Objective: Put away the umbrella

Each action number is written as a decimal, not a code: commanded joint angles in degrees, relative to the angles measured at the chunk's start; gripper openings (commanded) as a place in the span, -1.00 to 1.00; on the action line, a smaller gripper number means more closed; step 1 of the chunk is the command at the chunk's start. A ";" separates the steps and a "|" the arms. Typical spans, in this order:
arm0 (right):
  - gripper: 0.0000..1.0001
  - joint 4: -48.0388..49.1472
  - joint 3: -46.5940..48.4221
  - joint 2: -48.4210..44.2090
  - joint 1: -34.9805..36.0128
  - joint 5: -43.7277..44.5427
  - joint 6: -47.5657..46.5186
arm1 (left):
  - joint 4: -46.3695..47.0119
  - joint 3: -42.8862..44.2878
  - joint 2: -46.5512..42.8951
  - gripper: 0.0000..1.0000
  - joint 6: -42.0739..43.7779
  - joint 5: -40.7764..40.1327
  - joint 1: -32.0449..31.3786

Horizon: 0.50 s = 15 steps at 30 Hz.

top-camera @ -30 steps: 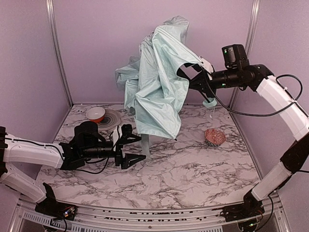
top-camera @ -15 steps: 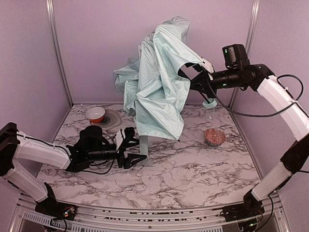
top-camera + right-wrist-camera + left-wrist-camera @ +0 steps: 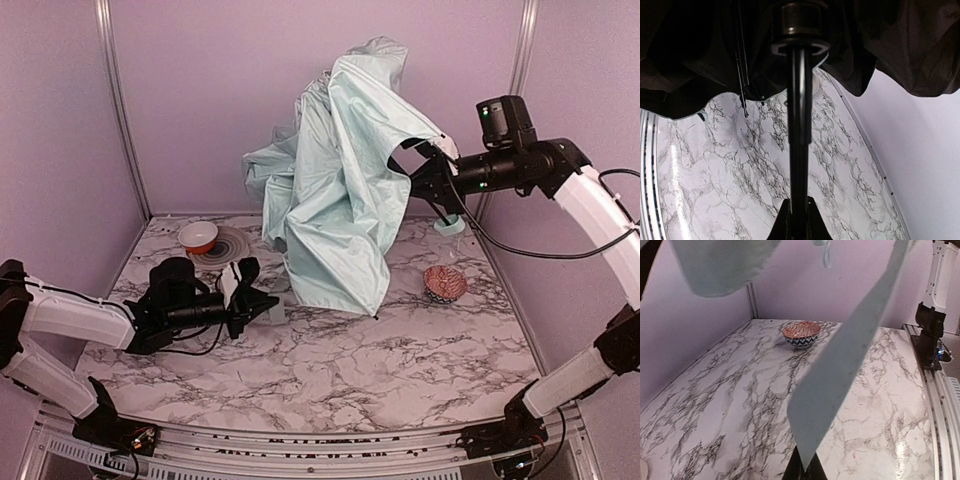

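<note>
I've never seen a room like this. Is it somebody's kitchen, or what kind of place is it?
Probably a robot test booth, not a kitchen: plain lilac walls on metal posts close in a marble-look table, and a left arm and right arm bolted by its front rail hold an umbrella.

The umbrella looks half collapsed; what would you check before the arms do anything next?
1. Hold of the right gripper on the shaft: ok, clamped.
2. Hold of the left gripper on the strap: ok, pinched.
3. Canopy gathered around the shaft: not ok, it hangs loose.
4. Patterned bowl apart from the fabric: ok.
5. Where the strap is: ok, in the left gripper's fingers.
</note>
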 commanded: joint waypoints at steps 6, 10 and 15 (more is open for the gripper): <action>-1.00 -9.40 -5.46 -1.93 16.45 8.01 -0.40 | -5.75 8.88 9.39 -1.00 14.48 -5.07 10.97; -1.00 -8.86 -8.99 -1.29 21.18 7.43 2.46 | -5.75 15.65 15.94 -1.00 15.55 -2.73 13.82; -1.00 -8.16 -14.65 2.39 28.42 7.25 3.97 | -5.69 20.88 20.24 -1.00 16.91 -0.43 14.18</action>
